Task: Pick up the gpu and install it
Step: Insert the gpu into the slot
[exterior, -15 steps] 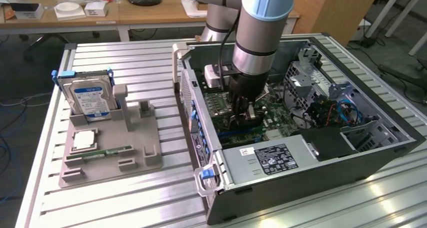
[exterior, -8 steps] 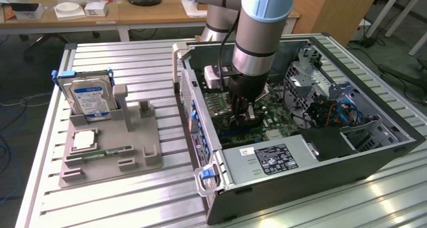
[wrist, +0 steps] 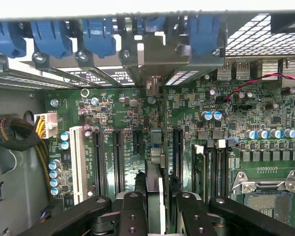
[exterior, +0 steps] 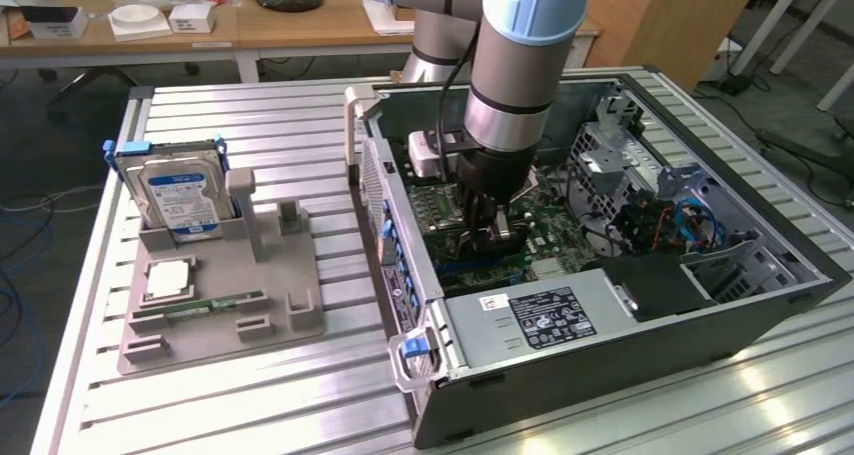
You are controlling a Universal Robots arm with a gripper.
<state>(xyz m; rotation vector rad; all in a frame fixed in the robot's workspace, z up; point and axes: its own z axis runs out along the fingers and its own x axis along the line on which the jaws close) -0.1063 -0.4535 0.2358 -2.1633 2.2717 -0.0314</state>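
- Arm [exterior: 514, 65]: in the exterior view you see it reach down into the open case [exterior: 747, 305], which lies on its side on the slatted table [exterior: 240, 405].
- Gripper [exterior: 490, 233]: it sits low inside the case, just above the motherboard [exterior: 554, 235], about midway along the board.
- Fingers [wrist: 132, 211]: in the wrist view you see the black fingers closed narrowly on the gpu [wrist: 154, 196], one on each face of the card.
- Gpu: you look at it edge-on, as a thin upright strip between the fingers. It runs from the gripper towards the rear wall of the case. Its far end meets the bracket openings under the blue clips [wrist: 101, 34].
- Seating: the card's lower edge lies in line with the expansion slots. It seems to be at or in a slot, but from this angle you cannot tell whether it is pressed home.
- Slots: a white slot [wrist: 78, 162] and several black slots [wrist: 117, 162] lie beside the card on one side. The CPU socket [wrist: 268, 196] lies well apart on the other.
- Power supply [exterior: 534, 315]: the grey box with a label at the near end of the case, clear of the gripper.
- Tray [exterior: 267, 285]: it stands on the table at the exterior view's left, apart from the case. It carries the hard drive [exterior: 180, 195] upright, a CPU [exterior: 171, 277] lying flat, and a memory stick [exterior: 214, 303] near its front edge.
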